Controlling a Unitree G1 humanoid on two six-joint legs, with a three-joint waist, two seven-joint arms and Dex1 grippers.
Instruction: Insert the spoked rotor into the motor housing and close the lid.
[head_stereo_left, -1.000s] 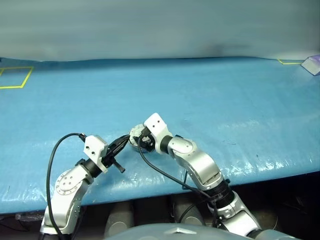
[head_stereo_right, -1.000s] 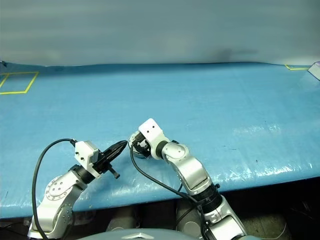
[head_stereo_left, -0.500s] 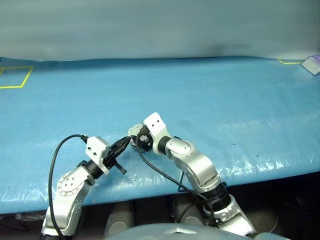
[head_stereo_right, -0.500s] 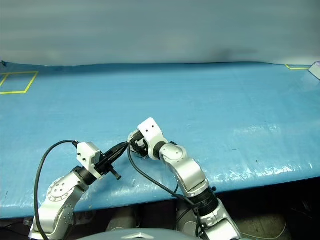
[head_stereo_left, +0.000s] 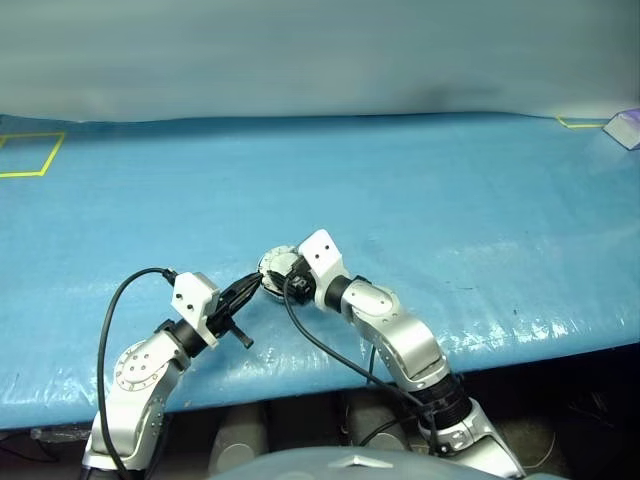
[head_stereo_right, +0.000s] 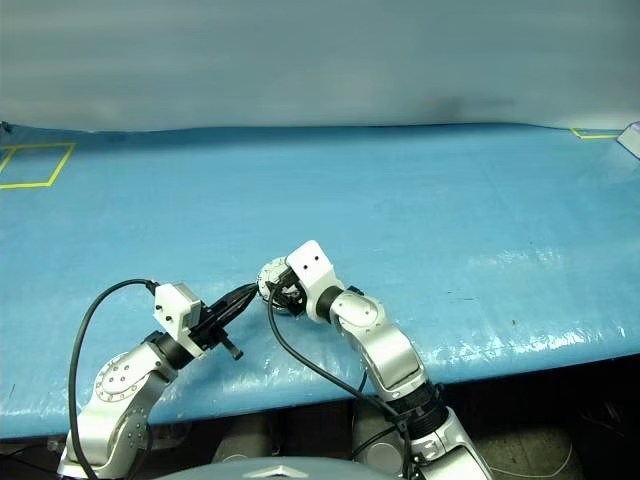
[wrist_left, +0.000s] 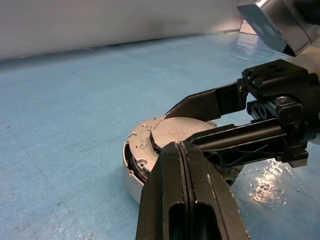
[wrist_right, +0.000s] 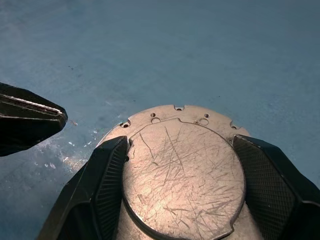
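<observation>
Motor housing (wrist_right: 182, 170): grey, round, held tilted over the blue desk (head_stereo_left: 450, 200) near its front edge, scratched lid (wrist_left: 182, 127) closed. My right tool (wrist_right: 182, 192): fingers (wrist_right: 102, 175) pinching the housing's raised round middle at opposite sides. My left tool (wrist_left: 182, 150): fingers pressed together, empty, tip just beside the housing.
</observation>
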